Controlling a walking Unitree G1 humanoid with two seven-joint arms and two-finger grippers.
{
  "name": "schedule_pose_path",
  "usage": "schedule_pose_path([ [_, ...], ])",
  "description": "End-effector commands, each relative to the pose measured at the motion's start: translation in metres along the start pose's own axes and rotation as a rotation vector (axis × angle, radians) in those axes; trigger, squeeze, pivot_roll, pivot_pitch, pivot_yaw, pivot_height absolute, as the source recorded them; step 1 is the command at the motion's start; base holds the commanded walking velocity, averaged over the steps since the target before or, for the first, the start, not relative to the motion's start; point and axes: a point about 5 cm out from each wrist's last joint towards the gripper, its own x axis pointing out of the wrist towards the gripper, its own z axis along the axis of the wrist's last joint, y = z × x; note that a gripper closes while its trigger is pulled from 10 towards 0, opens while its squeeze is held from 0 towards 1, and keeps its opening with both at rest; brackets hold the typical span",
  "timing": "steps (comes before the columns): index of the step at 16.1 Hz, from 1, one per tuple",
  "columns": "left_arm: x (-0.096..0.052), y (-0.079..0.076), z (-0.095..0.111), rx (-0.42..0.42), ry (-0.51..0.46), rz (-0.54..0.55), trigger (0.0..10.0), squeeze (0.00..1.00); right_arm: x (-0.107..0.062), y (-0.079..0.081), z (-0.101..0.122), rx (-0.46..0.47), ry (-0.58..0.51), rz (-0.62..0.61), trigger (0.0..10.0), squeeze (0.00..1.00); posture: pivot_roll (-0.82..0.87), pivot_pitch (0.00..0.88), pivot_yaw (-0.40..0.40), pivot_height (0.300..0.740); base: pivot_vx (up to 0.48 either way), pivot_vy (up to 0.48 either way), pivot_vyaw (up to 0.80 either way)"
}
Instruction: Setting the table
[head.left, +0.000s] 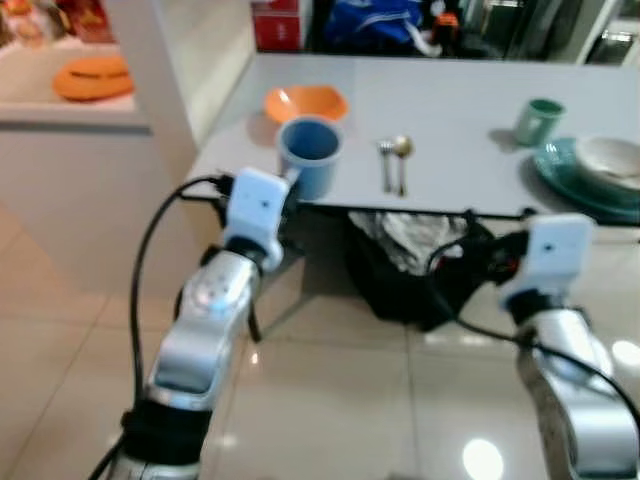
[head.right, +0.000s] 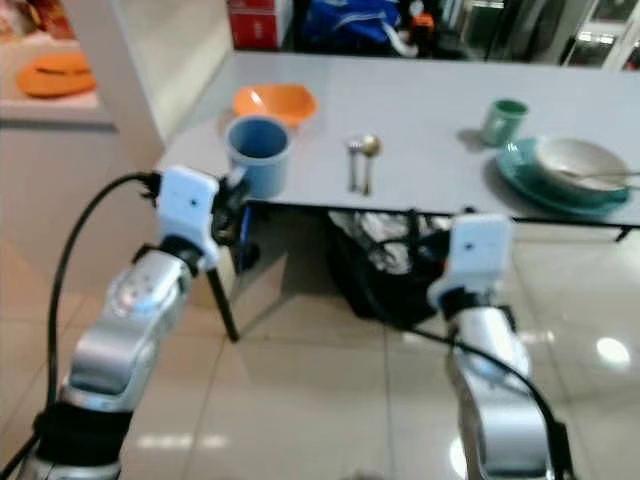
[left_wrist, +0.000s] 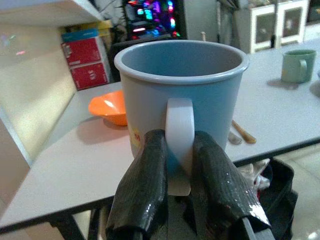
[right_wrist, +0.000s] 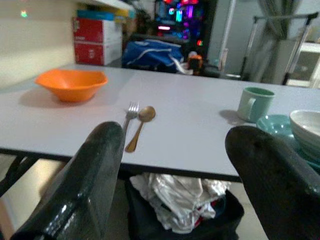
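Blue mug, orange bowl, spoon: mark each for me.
blue mug (left_wrist: 200, 95), left wrist view, on its side wall beside the handle.
orange bowl (right_wrist: 71, 82), right wrist view, on its outer wall.
spoon (right_wrist: 146, 114), right wrist view, on its bowl end.

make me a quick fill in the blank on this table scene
The left pincer is shut on the handle of the ___ mug.
The shallow bowl behind that mug is ___.
The metal fork lies beside a ___.
The white bowl sits on a ___ plate.

Missing: blue; orange; spoon; teal
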Motion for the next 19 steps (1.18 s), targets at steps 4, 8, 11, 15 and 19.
schedule_pose_path([
  [4, 0.004, -0.002, 0.01, 0.032, -0.04, -0.026, 10.0, 0.0, 0.0, 0.001, 0.005, 0.023, -0.011, 0.008, 10.0, 0.0, -0.05, 0.031, 0.057, 0.74, 0.0, 0.0, 0.0],
  [8, 0.006, 0.0, 0.018, 0.033, -0.072, -0.04, 10.0, 0.0, 0.004, 0.005, 0.009, 0.055, -0.027, 0.024, 10.0, 0.0, -0.04, 0.031, 0.053, 0.74, 0.386, 0.0, -0.2],
  [11, 0.006, 0.001, 0.02, 0.041, -0.077, -0.044, 10.0, 0.0, 0.005, 0.009, 0.012, 0.068, -0.038, 0.057, 10.0, 0.0, -0.04, 0.034, 0.056, 0.74, 0.463, 0.0, -0.46],
  [15, 0.007, 0.003, 0.023, 0.046, -0.086, -0.035, 10.0, 0.0, 0.005, 0.015, 0.013, 0.059, -0.047, 0.091, 10.0, 0.0, -0.04, 0.032, 0.055, 0.74, 0.465, 0.0, 0.0],
  [19, 0.007, 0.009, 0.026, 0.056, -0.093, -0.004, 10.0, 0.0, 0.005, 0.02, 0.016, 0.046, -0.065, 0.145, 10.0, 0.0, -0.02, 0.037, 0.044, 0.74, 0.469, 0.0, 0.0],
])
